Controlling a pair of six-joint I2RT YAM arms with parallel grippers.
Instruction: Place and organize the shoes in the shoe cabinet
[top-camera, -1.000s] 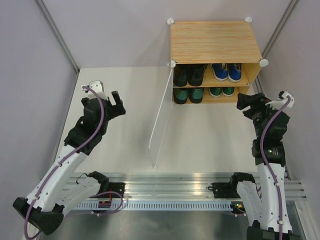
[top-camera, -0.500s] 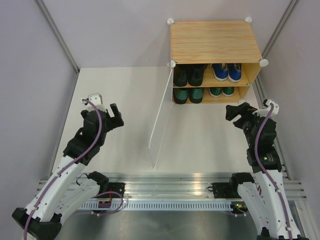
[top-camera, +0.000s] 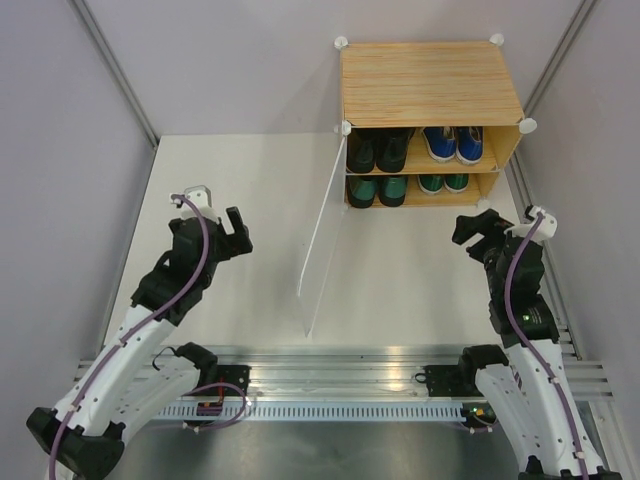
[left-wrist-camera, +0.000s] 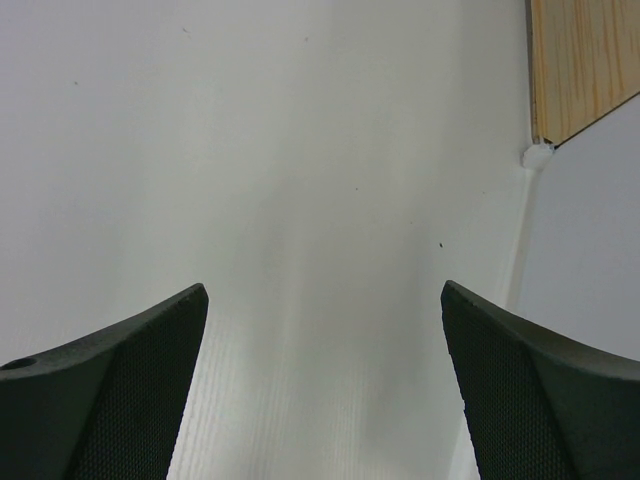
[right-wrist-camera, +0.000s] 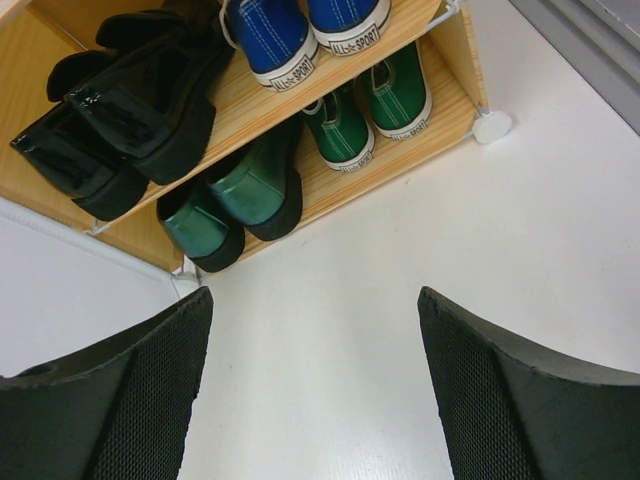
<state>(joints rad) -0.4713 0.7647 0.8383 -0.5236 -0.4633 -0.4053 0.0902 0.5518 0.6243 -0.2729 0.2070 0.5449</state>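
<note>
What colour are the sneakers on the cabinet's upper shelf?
Blue canvas sneakers, white-soled; clearest in the right wrist view.

The white table (top-camera: 240, 170) bears the shoe cabinet (top-camera: 430, 85) at its far right corner.

Overhead overview; wrist views toward cabinet (top-camera: 430, 85)

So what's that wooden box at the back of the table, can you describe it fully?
It is a shoe cabinet of light wood-grain panels joined by white round corner connectors, standing upright at the table's far end, toward the right. Its translucent white door is swung wide open at the left. Two shelves: black leather shoes and blue sneakers above, dark green shoes and green sneakers below.
</note>
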